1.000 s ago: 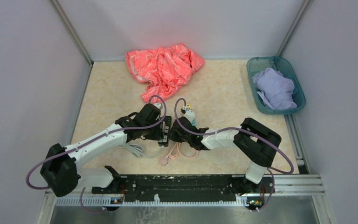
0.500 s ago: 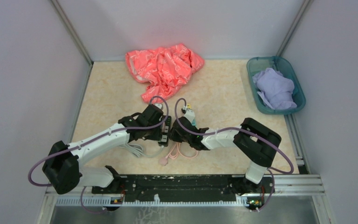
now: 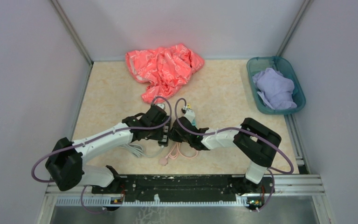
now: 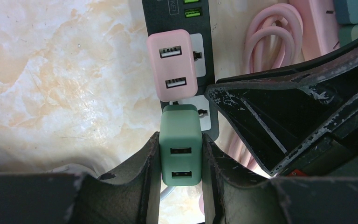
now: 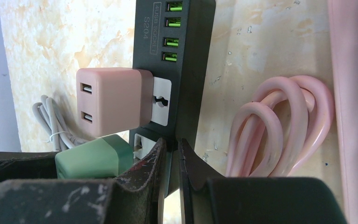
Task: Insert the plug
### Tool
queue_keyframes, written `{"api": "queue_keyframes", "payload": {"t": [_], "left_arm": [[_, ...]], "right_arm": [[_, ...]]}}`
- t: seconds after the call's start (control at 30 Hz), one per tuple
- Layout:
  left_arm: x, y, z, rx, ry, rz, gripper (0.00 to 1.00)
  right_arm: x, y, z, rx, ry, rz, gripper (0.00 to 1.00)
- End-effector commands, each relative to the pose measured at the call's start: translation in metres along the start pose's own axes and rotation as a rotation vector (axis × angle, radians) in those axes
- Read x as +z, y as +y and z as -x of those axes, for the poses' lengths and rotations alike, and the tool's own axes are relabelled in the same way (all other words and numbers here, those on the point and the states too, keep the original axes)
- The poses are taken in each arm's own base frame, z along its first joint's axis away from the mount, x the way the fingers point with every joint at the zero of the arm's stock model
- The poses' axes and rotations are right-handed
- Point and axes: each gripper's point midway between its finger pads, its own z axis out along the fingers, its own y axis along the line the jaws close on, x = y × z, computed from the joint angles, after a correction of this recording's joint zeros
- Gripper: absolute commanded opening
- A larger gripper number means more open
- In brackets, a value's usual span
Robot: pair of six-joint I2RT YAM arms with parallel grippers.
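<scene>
My left gripper [image 4: 181, 179] is shut on a green USB charger plug [image 4: 180, 144], held at a white socket [image 4: 203, 114] of the black power strip [image 4: 177, 14]. A pink charger [image 4: 171, 63] sits plugged in the neighbouring socket. My right gripper [image 5: 171, 175] is shut on the edge of the black power strip [image 5: 186, 42], beside the green plug [image 5: 95, 158] and the pink charger [image 5: 109, 100]. In the top view both grippers meet at the strip [image 3: 166, 132]; the plug is hidden there.
A coiled pink cable [image 5: 279, 121] and a pink power strip [image 5: 354, 93] lie right of the black strip. A white cable [image 3: 133, 149] lies by the left arm. A red cloth [image 3: 163, 67] is at the back; a teal bin [image 3: 298, 105] with lilac cloth stands at right.
My left arm has shifted slightly to the right, toward the strip. The right arm has not moved.
</scene>
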Motion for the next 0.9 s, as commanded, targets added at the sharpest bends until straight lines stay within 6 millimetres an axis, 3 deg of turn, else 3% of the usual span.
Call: {"api": "queue_keyframes", "payload": {"t": [0.0,0.37,0.87], "left_arm": [[0.004,-0.005,-0.001,0.007,0.004,0.013,0.0],[0.013,-0.002,-0.031,0.0,0.09,0.07,0.0],[0.027,0.009,-0.098,-0.036,0.291,0.075,0.0]], "right_arm": [[0.002,-0.007,-0.006,-0.009,0.0,-0.018,0.13],[0.002,-0.005,-0.007,-0.008,0.002,-0.014,0.13],[0.002,-0.001,-0.01,-0.022,0.01,-0.004,0.13]]}}
